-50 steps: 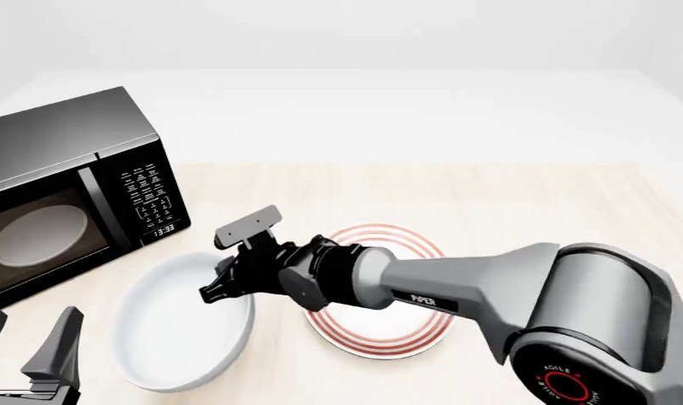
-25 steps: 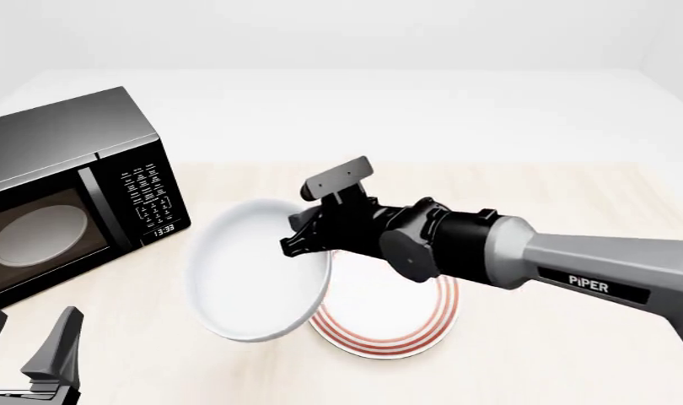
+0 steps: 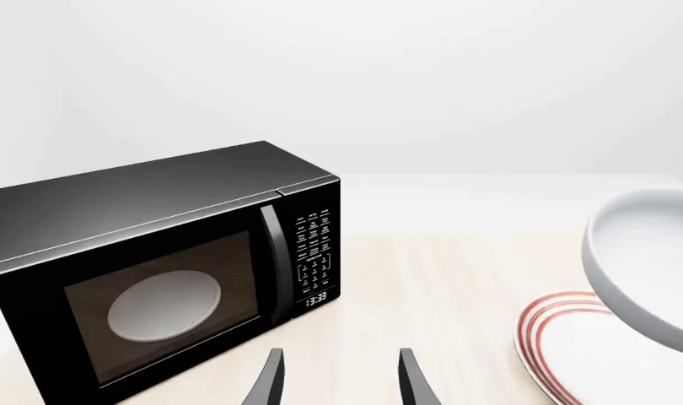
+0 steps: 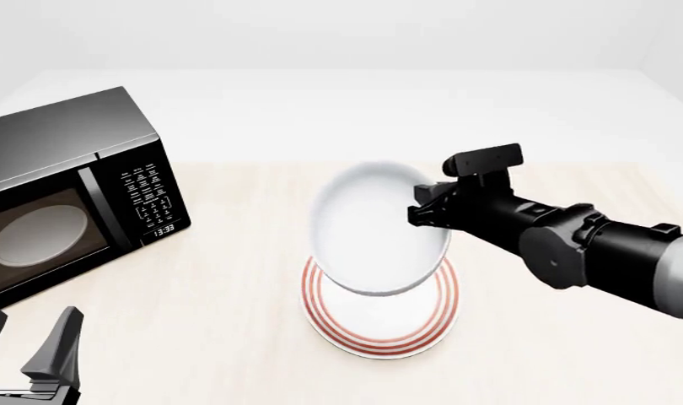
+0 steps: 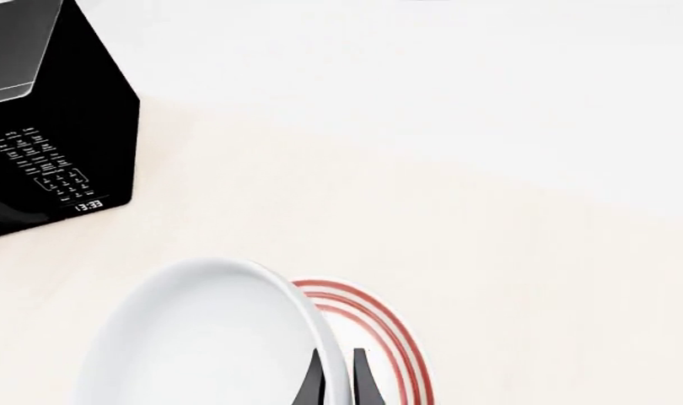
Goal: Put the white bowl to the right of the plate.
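Note:
The white bowl [image 4: 375, 228] hangs tilted in the air, right above the red-ringed plate [image 4: 381, 342], which lies on the table. My right gripper [image 4: 424, 216] is shut on the bowl's right rim. In the right wrist view its fingers [image 5: 318, 381] pinch the bowl's wall [image 5: 207, 337], with the plate [image 5: 378, 331] below. My left gripper [image 4: 32, 359] is open and empty at the near left edge. The left wrist view shows its gripper [image 3: 341, 384], the bowl [image 3: 645, 270] and the plate [image 3: 550, 337].
A black microwave [image 4: 72, 194] stands at the left of the table with a pale oval disc [image 4: 32, 232] behind its door; it also shows in the left wrist view [image 3: 162, 270] and the right wrist view [image 5: 49, 135]. Bare light wood table [image 4: 567, 337] lies right of the plate.
My right gripper has lifted the bowl off the table at the plate's left and carried it rightward; it now hangs over the plate. The left arm has not moved.

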